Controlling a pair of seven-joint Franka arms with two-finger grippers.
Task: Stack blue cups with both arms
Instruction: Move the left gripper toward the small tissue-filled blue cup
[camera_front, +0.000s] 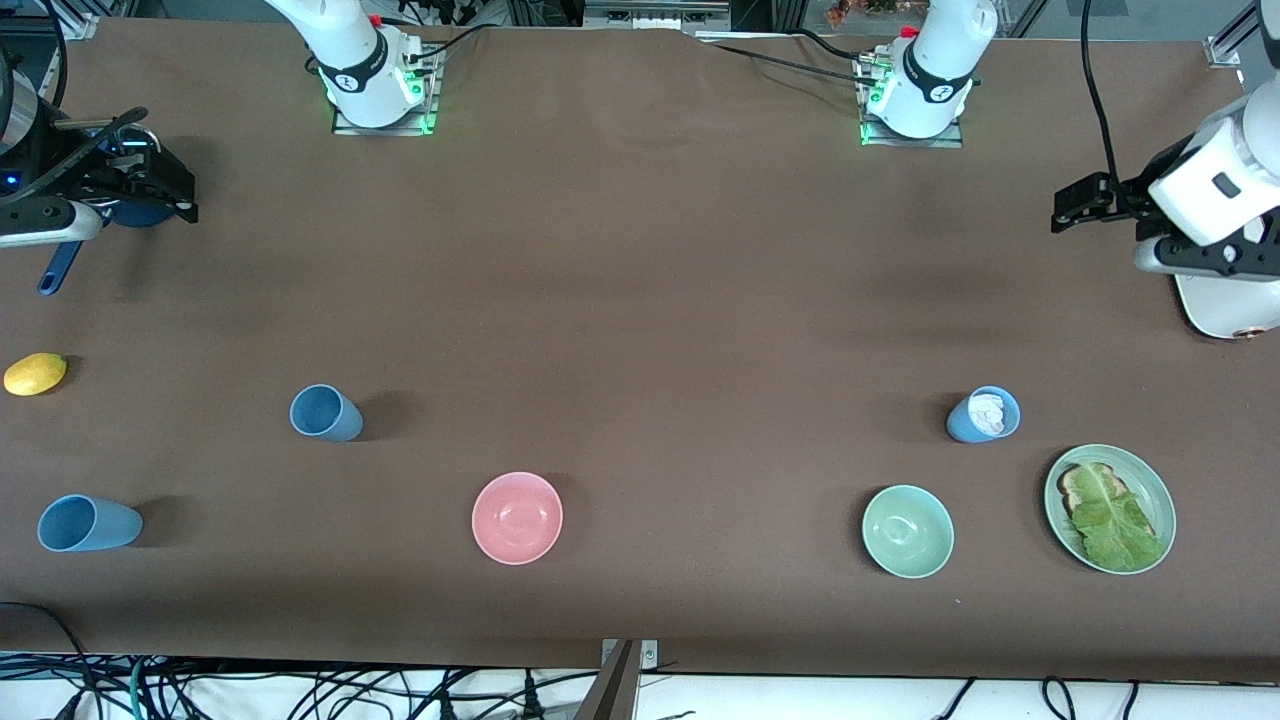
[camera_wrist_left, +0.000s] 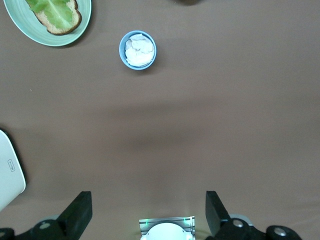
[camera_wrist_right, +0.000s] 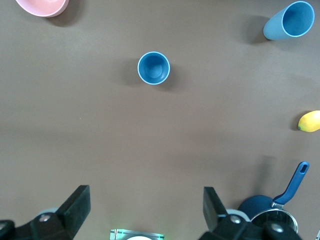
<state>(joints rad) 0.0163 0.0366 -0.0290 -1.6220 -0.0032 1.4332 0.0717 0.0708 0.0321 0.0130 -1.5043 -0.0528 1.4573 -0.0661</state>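
Note:
Three light-blue cups stand mouth up on the brown table. One cup (camera_front: 325, 413) and a second cup (camera_front: 88, 523), nearer the front camera, are toward the right arm's end; both show in the right wrist view (camera_wrist_right: 154, 68) (camera_wrist_right: 290, 21). The third cup (camera_front: 984, 415), with crumpled white paper inside, is toward the left arm's end and shows in the left wrist view (camera_wrist_left: 137, 50). My right gripper (camera_front: 160, 185) (camera_wrist_right: 146, 199) is open and empty, high over bare table beside the dark-blue pot. My left gripper (camera_front: 1078, 205) (camera_wrist_left: 148, 206) is open and empty, high over bare table.
A pink bowl (camera_front: 517, 517) and a mint-green bowl (camera_front: 907, 531) sit near the front edge. A green plate (camera_front: 1160, 500) carries toast and lettuce. A lemon (camera_front: 35, 373) and the dark-blue pot (camera_front: 60, 268) lie at the right arm's end. A white object (camera_front: 1225, 310) is at the left arm's end.

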